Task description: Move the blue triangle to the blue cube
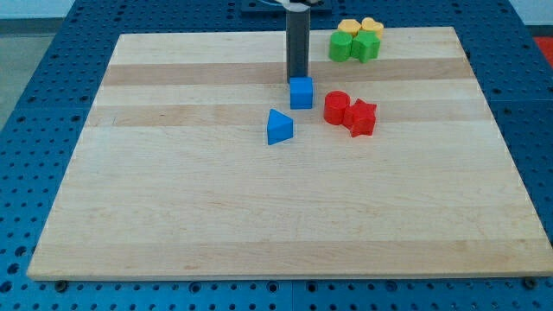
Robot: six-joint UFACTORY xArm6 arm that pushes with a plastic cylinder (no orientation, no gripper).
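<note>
Wooden board [173, 216] on blue pegboard. My tip [297, 79], a bare rod without jaws, sits just above the blue cube [301, 92]. Blue triangle [278, 127] lies near, lower left of cube, apart.

The blue cube [301, 92] sits right below my tip [297, 79]; the blue triangle [279, 127] lies near, lower-left of it.
</note>
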